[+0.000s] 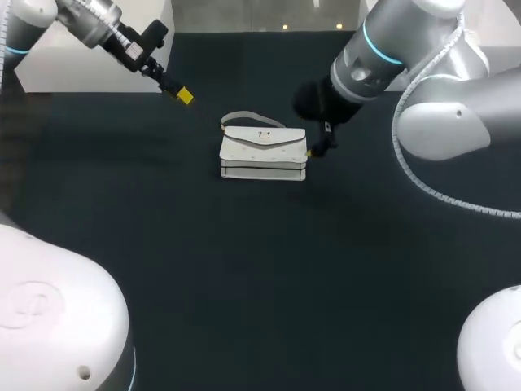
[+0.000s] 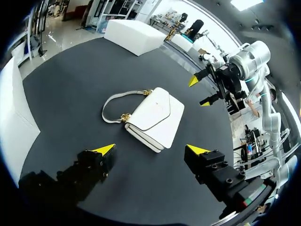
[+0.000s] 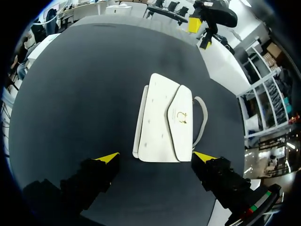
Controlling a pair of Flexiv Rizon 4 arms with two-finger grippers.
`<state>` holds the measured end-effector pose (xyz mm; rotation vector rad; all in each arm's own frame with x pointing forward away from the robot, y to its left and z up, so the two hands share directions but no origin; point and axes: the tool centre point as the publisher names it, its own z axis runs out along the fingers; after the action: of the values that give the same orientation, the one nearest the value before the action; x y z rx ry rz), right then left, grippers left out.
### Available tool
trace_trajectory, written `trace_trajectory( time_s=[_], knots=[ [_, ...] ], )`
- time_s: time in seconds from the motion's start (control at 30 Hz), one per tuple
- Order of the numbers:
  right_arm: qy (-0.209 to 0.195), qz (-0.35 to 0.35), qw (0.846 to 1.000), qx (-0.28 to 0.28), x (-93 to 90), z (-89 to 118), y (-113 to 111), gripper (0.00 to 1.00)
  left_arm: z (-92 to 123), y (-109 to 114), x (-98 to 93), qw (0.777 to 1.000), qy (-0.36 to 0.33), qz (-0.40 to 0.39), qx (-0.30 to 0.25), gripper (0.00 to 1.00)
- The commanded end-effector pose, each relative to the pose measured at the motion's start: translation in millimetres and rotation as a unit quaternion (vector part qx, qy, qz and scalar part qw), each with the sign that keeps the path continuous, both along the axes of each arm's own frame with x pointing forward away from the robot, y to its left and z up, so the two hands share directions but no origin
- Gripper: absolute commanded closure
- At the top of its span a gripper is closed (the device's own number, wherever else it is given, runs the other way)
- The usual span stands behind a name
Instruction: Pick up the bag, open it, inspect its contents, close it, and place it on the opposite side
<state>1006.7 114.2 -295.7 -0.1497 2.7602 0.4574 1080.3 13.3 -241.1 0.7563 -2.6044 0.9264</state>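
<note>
Yellow-tipped left hand (image 1: 181,94) up over the far-left part of the worktop (image 1: 244,285), fingers spread wide, nothing held, well apart from the bag.

White bag (image 1: 263,151) lying flat a little beyond the middle of the worktop, flap up and closed, gold clasp (image 3: 181,115) in the middle of the flap, thin strap (image 1: 244,116) arching off its top edge toward the far edge of the worktop. Looks light and fairly stiff in the body, likely to keep its boxy shape when lifted. Smooth skin, so probably a bit slippery under hard tips. Strap limp, poor for a steady hold. Best grip, by the look of it: across one short end of the body, leaving the flap free for the other hand to lift at its pointed lower edge near the clasp.

Right hand (image 1: 313,151) still raised near the bag's right end, fingers wide open with that end just ahead of them; firm contact on both sides not visible, so nothing gripped yet.

Worktop dark, matt and flat; likely to let the bag slide if pushed from one side.
</note>
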Motion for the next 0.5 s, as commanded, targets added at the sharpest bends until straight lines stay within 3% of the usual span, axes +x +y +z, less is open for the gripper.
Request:
trace_trajectory(
  time_s=[0.03,0.07,0.47,0.5],
  knots=[
    [-0.042,-0.002,0.999,0.011,-4.9,-5.2,0.4,0.0,14.2,-3.6,-1.3,1.0,-0.011,-0.008,0.009,0.0],
    [-0.011,0.012,1.0,0.02,-4.3,-7.0,1.9,0.0,14.2,-3.6,-1.3,1.0,-0.011,-0.008,0.009,0.0],
    [-0.011,0.012,1.0,0.02,-4.3,-7.0,1.9,0.0,13.1,-7.1,-0.3,0.999,-0.023,-0.016,0.015,0.0],
    [-0.033,0.0,0.999,0.019,1.0,2.8,5.0,0.0,13.6,-10.7,2.0,0.999,-0.042,-0.028,0.003,0.0]
  ],
)
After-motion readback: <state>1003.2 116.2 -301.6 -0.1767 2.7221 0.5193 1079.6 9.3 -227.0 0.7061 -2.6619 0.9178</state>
